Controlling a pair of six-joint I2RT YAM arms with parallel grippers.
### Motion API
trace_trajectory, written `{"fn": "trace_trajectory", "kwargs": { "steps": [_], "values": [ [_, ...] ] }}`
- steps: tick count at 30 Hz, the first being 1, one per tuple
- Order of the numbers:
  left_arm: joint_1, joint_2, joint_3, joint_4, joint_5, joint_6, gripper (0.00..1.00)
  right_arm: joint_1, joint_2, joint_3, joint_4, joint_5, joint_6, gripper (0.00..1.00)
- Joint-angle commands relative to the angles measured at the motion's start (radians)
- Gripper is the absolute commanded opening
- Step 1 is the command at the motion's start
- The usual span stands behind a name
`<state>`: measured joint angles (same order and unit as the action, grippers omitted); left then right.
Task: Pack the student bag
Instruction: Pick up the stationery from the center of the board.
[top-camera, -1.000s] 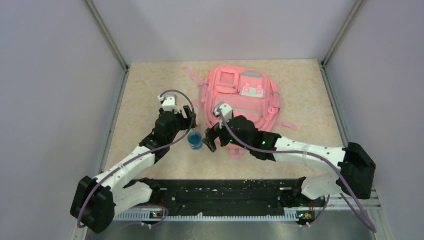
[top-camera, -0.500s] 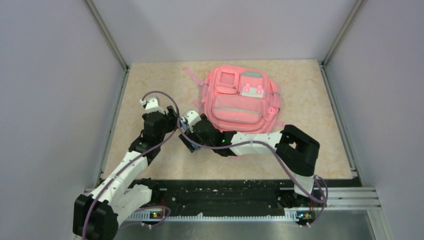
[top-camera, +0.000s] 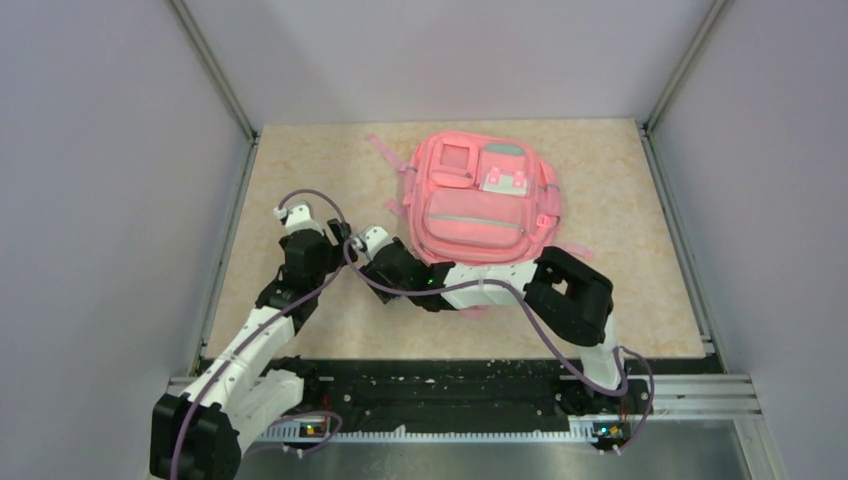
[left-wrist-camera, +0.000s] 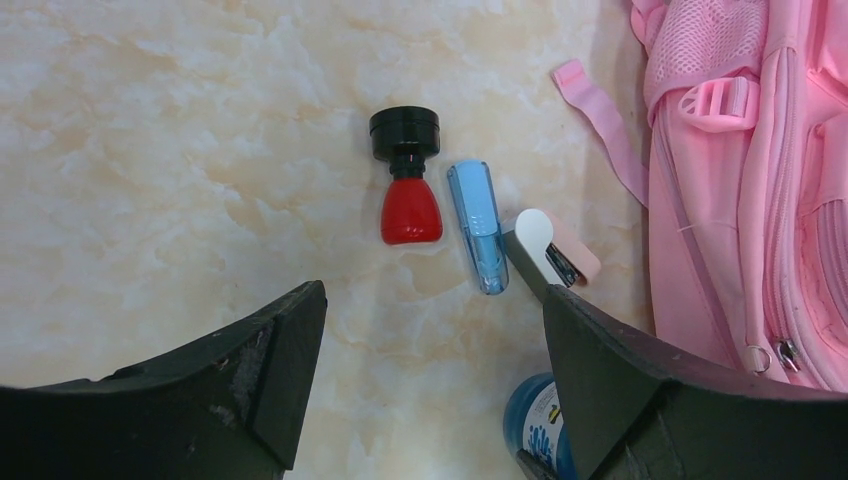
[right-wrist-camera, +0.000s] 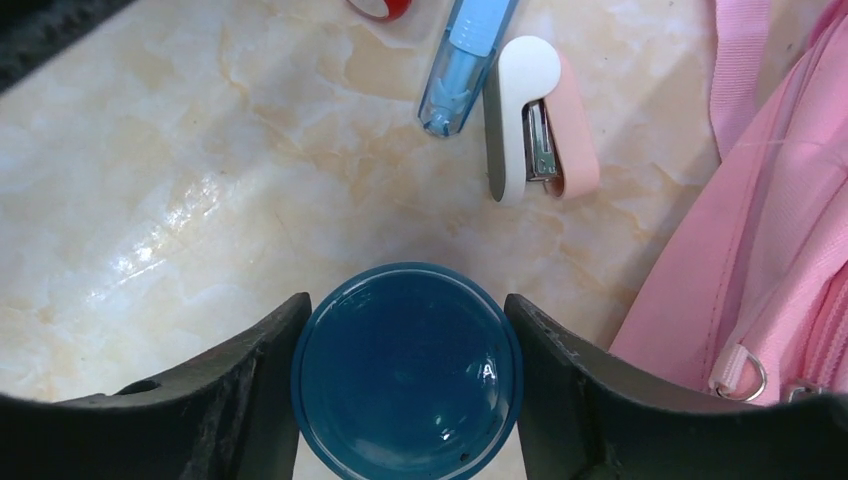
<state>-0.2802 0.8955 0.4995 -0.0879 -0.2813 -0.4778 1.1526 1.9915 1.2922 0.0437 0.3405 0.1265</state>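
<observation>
The pink student bag lies flat at the back middle of the table, its zipped edge showing in the left wrist view and the right wrist view. A round blue jar stands upright on the table just left of the bag. My right gripper is down over it, both fingers pressed against the sides of its lid. My left gripper hangs open above bare table, with the jar beside its right finger. From above the jar is hidden under the right gripper.
Beyond the jar lie a red bottle with a black cap, a blue pen-like tube and a white-and-pink stapler, close together. A loose pink strap trails from the bag. Grey walls enclose the table on three sides.
My right arm folded in and swung left over the blue jar, and its jaws closed in on the lid. My left arm pulled back to the left, staying open.
</observation>
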Motion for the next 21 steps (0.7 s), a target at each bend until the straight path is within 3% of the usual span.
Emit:
{"fn": "trace_trajectory", "kwargs": {
  "steps": [1,6,8,14,19,21],
  "values": [
    [0.007,-0.036,-0.01,0.025,-0.008,-0.007,0.84,0.016,-0.002,0.045,-0.002,0.034,0.026,0.54],
    [0.007,-0.114,-0.023,0.025,-0.012,0.051,0.82,0.016,-0.152,-0.005,-0.021,0.048,0.033,0.37],
    [0.006,-0.155,-0.02,0.042,0.06,0.12,0.8,0.016,-0.257,-0.041,-0.034,0.044,0.039,0.35],
    [-0.049,-0.138,-0.004,0.152,0.182,0.141,0.77,-0.008,-0.555,-0.147,-0.105,0.111,0.019,0.33],
    [-0.308,0.019,0.08,0.238,0.12,0.302,0.76,-0.146,-0.725,-0.227,-0.193,0.168,0.042,0.33],
    [-0.385,0.109,0.134,0.287,0.176,0.389,0.77,-0.237,-0.784,-0.272,-0.213,0.146,0.06,0.32]
  ]
}}
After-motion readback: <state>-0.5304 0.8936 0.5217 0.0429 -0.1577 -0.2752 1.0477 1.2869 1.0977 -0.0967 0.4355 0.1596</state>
